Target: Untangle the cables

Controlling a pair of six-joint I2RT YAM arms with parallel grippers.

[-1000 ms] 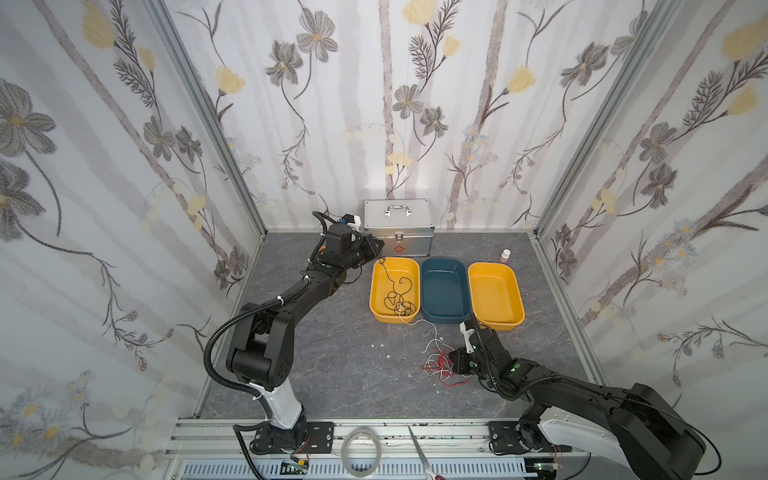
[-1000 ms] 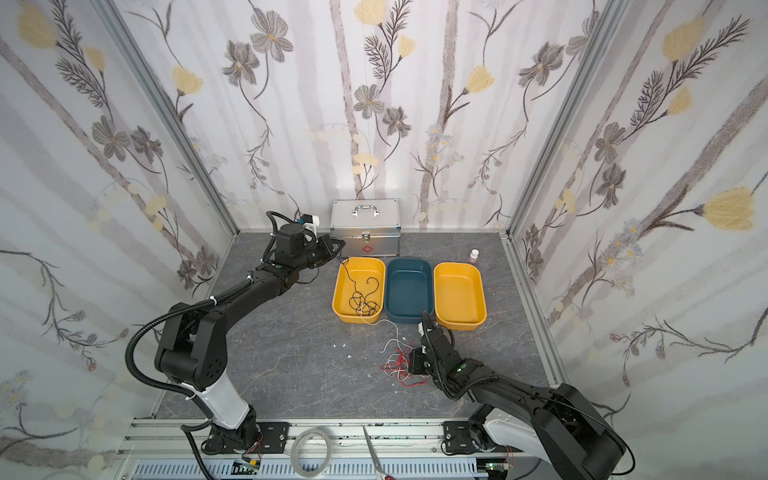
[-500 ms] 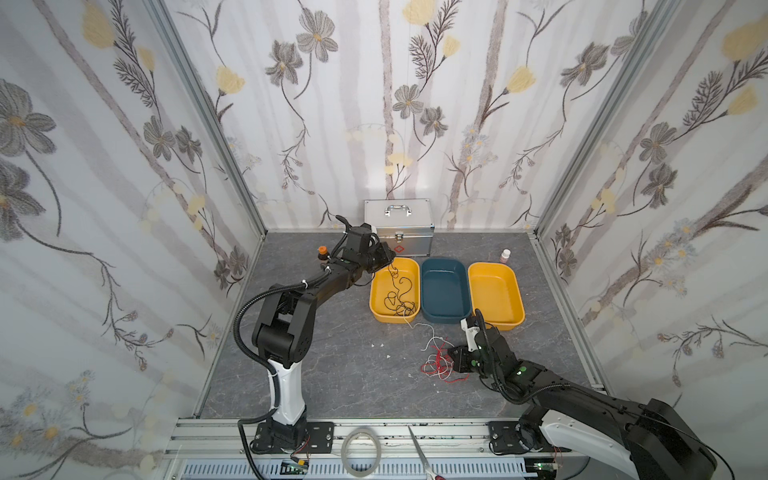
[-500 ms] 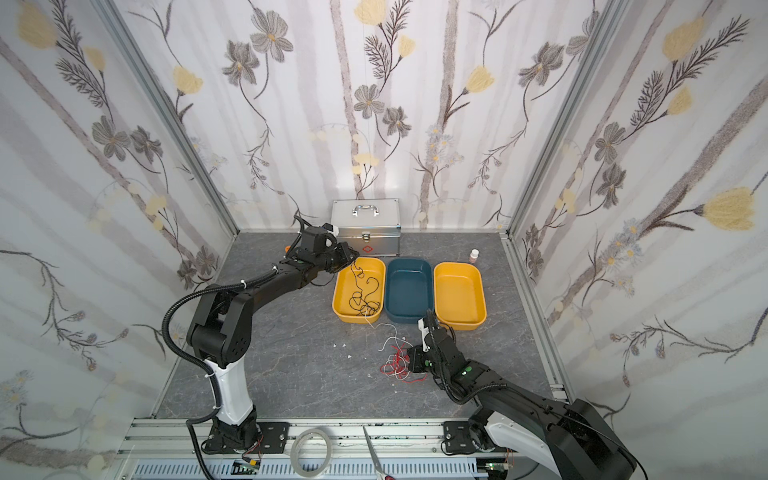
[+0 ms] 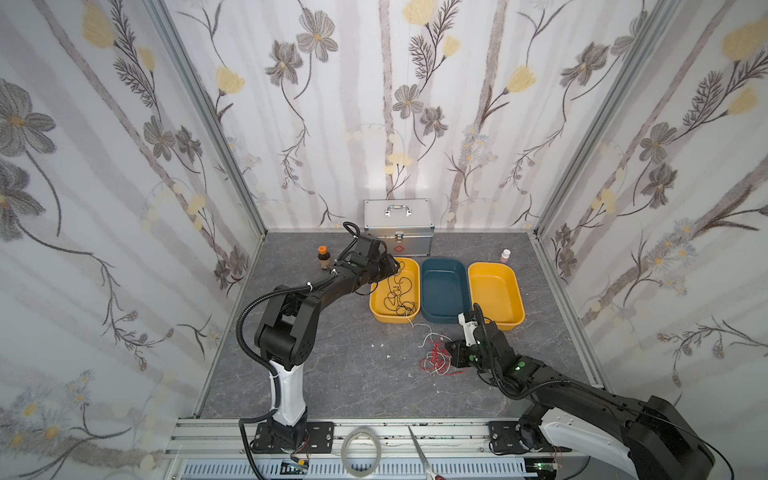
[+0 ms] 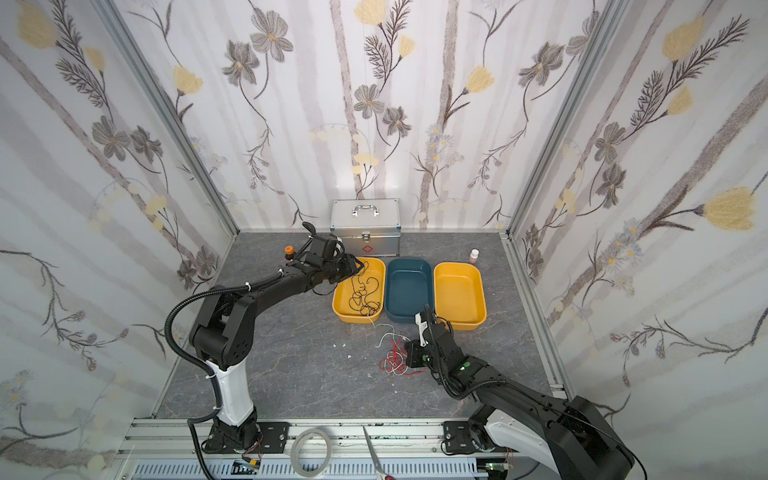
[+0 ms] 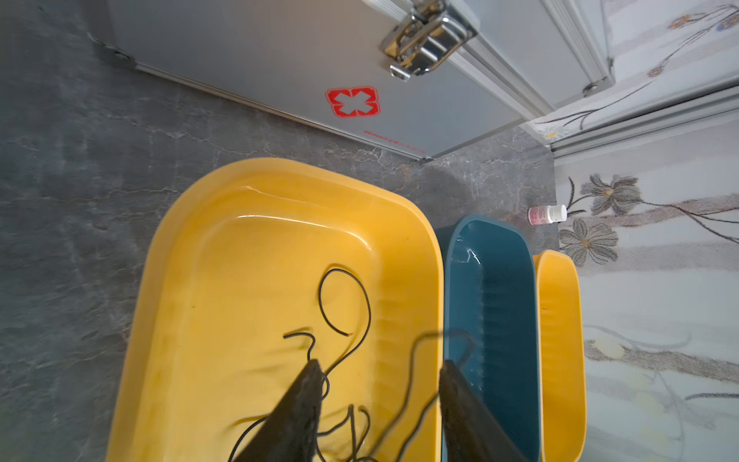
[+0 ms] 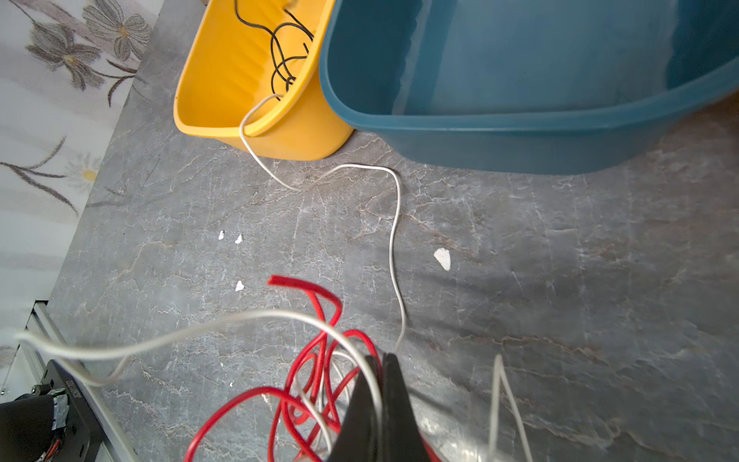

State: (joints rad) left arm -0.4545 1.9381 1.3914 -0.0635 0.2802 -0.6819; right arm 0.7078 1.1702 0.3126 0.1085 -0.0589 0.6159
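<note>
Beneath the left hand [image 7: 380,362], black cable [image 7: 369,316] lies coiled inside yellow tray [image 7: 240,280]; this hand's fingers stand apart, released, with one strand passing between them unpinched. Right hand [image 8: 382,356] sits low over table [image 8: 560,280], fingers pressed together, clenched on white cable [image 8: 392,248] at the tips. Ahead of right hand, white cable runs across table and hooks over near rim of yellow tray, beside blue tray [image 8: 520,120]. Red cable [image 8: 304,286] is bunched in loops just under and beside right hand, crossed by white strands, on table outside the trays
</note>
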